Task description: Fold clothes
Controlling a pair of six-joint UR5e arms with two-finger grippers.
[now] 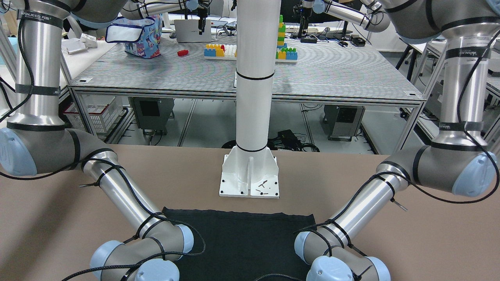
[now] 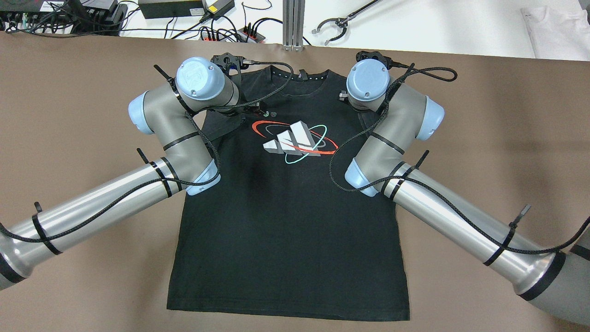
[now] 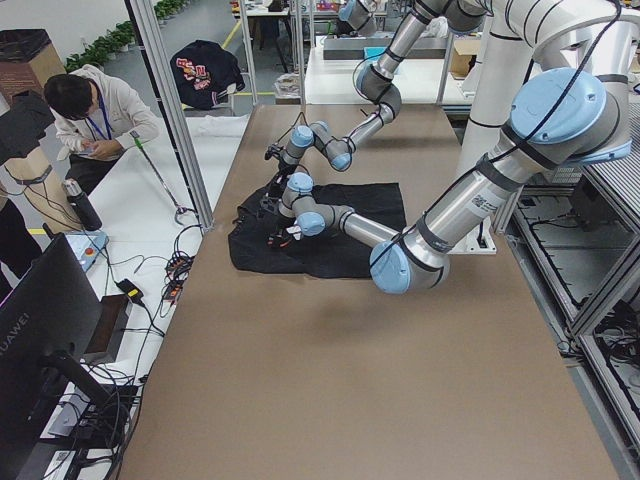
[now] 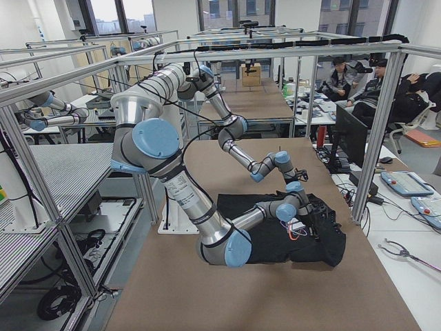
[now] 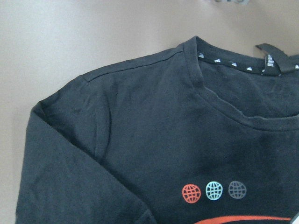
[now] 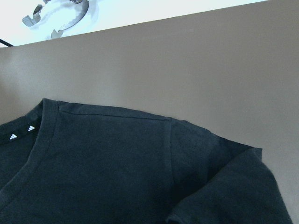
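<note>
The black T-shirt [image 2: 286, 221] lies spread out, front side up, on the brown surface [image 2: 69, 115]. Its collar points away from the robot and its hem is nearest the robot. On the chest there is a logo [image 2: 295, 140] of three pale bars ringed in red and teal, with three small globe marks [image 5: 214, 191] just above it. From across the room, the hem stops a little short of the white pillar's base plate [image 1: 250, 175] and is wider than it.

Both arms reach in over the shirt's upper part. The left claw [image 2: 227, 61] hangs over the left shoulder by the collar, and the right claw [image 2: 373, 56] hangs over the right shoulder. The wrists cover their fingers from above, and neither wrist camera shows them, so I cannot tell whether either claw is spread or pressed together. I also cannot tell whether they touch the fabric.

Beyond the far edge of the surface, a metal grabber tool [image 2: 339, 23] lies on a white table among cables. A person [image 3: 90, 110] sits off to that side, bent over something.
</note>
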